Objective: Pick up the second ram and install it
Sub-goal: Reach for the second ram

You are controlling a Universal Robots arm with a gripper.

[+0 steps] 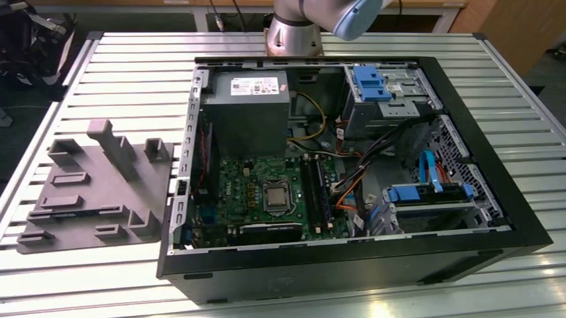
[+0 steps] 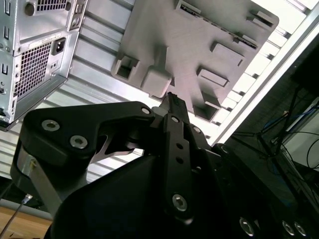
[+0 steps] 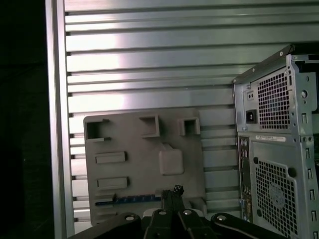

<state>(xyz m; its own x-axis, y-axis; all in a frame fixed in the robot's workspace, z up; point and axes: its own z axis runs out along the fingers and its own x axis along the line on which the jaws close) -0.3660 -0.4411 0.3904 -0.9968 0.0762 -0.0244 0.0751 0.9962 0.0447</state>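
Hovering above a flat grey plastic tray (image 3: 134, 169) with raised blocks and shallow recesses, I am holding my black two-fingered gripper (image 3: 175, 190) pinched closed. In both wrist views its fingertips are meeting, with nothing caught between them. The second ram (image 3: 130, 199), a thin dark memory stick with a blue-green board edge, is lying in a long slot along one edge of the tray. In the first wrist view its end is appearing just beside my fingertips, and I am not touching it. The tray is resting on a ribbed silver aluminium table (image 1: 132, 79), at the exterior view's left of an open black computer case (image 1: 354, 265). The case is lying on its side and is showing its green motherboard (image 1: 256, 185).
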